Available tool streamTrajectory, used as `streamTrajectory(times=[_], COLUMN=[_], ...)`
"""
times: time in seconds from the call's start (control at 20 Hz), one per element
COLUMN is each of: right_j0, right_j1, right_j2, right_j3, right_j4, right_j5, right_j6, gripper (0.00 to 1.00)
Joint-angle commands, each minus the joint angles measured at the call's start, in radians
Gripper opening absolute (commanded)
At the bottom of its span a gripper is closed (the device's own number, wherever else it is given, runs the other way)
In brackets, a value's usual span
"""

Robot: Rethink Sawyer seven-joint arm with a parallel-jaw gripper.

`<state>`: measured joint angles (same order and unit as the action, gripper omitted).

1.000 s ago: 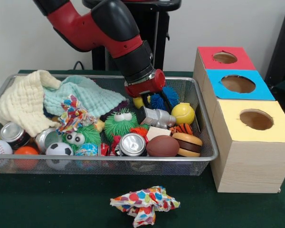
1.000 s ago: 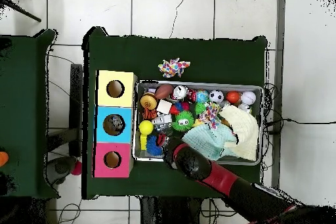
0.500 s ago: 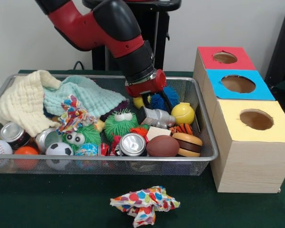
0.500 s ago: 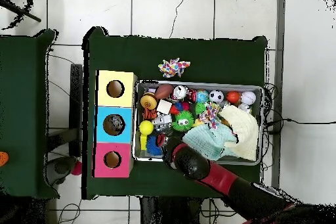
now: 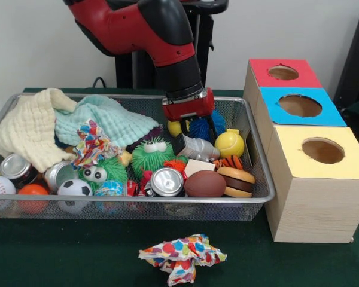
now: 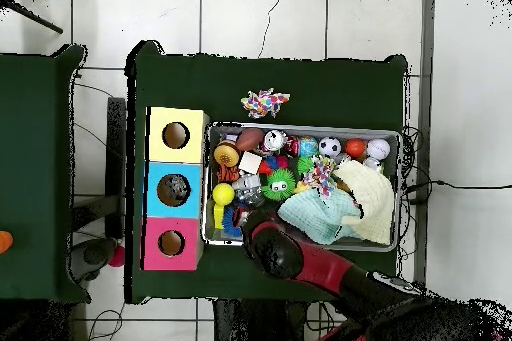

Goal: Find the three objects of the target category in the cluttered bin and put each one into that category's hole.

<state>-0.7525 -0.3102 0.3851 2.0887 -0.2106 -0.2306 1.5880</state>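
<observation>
The gripper (image 5: 198, 127) is seen just right of centre in the front view, lowered into the far right part of the bin (image 5: 260, 179), over a blue spiky ball (image 5: 204, 127). Dark fingers are seen against the ball, spread and not closed on it. The step in hand is judged to be a pick among the toys; a firm hold and a clean lift over the rim would be called for next, then a carry to the hole (image 5: 300, 106) in the blue-topped box, at the right of the frame between the red and yellow boxes.

The ball is crowded: a yellow ball (image 5: 230, 143) lies just right of it, a silver toy (image 5: 197, 147) just below, and a green fuzzy toy (image 5: 152, 154) to the lower left. Any of these could be nudged or dragged along. Cloths (image 5: 60, 122) fill the upper left of the bin, and a patterned rag (image 5: 182, 256) lies on the table at bottom centre.
</observation>
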Motion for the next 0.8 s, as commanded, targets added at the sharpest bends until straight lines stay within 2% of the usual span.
streamTrajectory(times=[0.05, 0.35, 0.55, 0.8], right_j0=[0.019, -0.004, 0.002, 0.009], right_j1=[0.042, 0.059, 0.051, 0.051], right_j2=[-0.037, -0.015, -0.015, -0.024], right_j3=[-0.103, -0.094, -0.107, -0.116], right_j4=[-0.055, -0.061, -0.098, -0.102], right_j5=[-0.040, -0.061, -0.132, -0.177], right_j6=[0.132, 0.164, 0.166, 0.185], gripper=[1.00, 1.00, 1.00, 1.00])
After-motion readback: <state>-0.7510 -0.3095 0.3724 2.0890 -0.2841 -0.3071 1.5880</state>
